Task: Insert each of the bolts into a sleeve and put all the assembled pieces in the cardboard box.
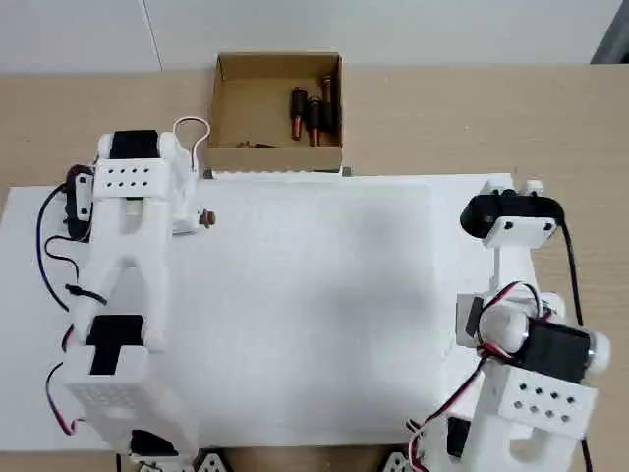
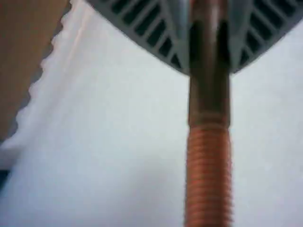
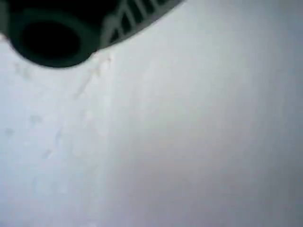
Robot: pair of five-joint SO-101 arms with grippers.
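cardboard box point(image 1: 246, 108) w/ 3 assembled pieces point(image 1: 313, 113), left gripper point(image 2: 209, 47) clamping bolt point(image 2: 208, 165), right gripper point(image 1: 499, 214) unclear

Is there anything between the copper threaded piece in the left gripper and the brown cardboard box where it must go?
Nothing visible. Only the white sheet lies between the copper threaded piece, held in the left gripper, and the brown cardboard box.

Coppery metal bolt point(image 2: 209, 165), smooth above its ridged thread; matt brown cardboard box point(image 1: 232, 108); matt white sheet point(image 1: 314, 315) over wood-grain surface point(image 1: 442, 118).
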